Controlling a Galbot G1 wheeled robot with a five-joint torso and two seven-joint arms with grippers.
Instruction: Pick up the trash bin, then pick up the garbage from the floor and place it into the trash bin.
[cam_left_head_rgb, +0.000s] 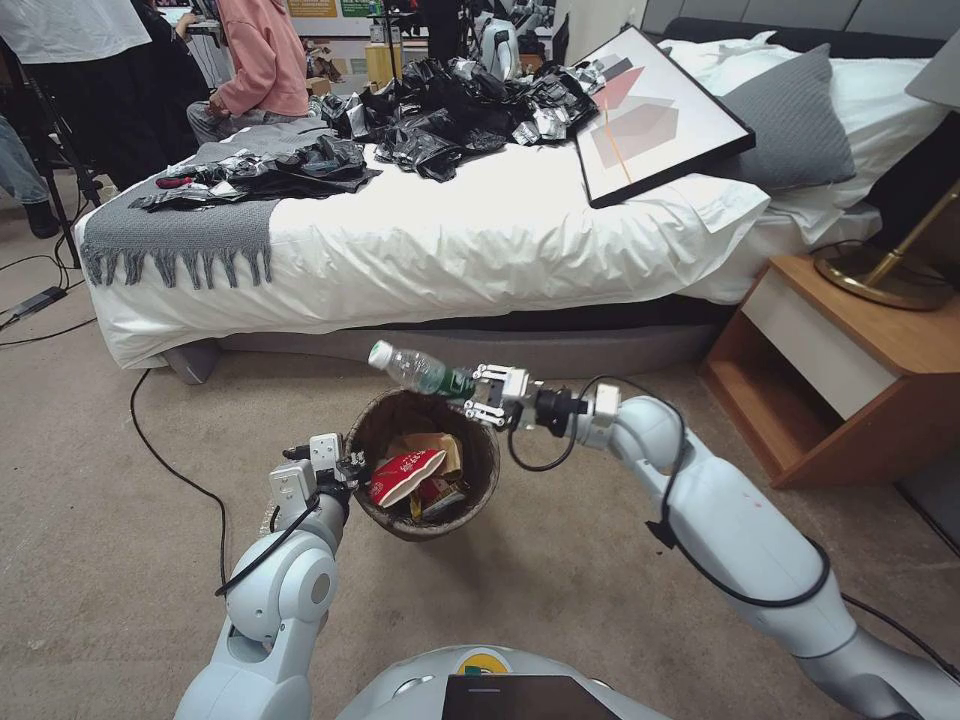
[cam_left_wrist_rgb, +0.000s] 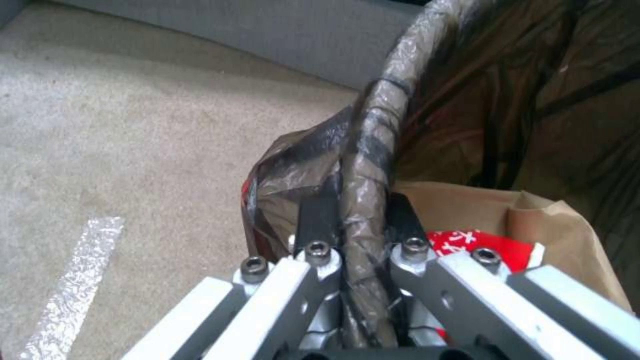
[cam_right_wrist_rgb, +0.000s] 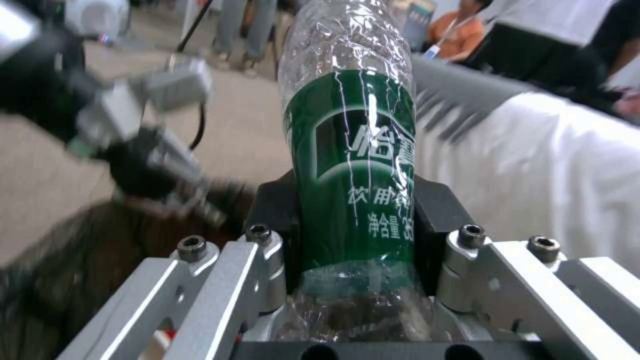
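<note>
The trash bin, lined with a dark brown bag, hangs above the carpet with my left gripper shut on its near-left rim. Inside lie garbage pieces: a red-and-white crushed cup, brown paper and a yellow wrapper. My right gripper is shut on a clear plastic bottle with a green label, holding it nearly level over the bin's far rim, cap pointing left. In the right wrist view the black pads clamp the label on both sides.
A bed with white sheets, black bags and a framed picture stands just beyond the bin. A wooden nightstand is at the right. A black cable runs over the carpet at the left. A silvery strip lies on the floor.
</note>
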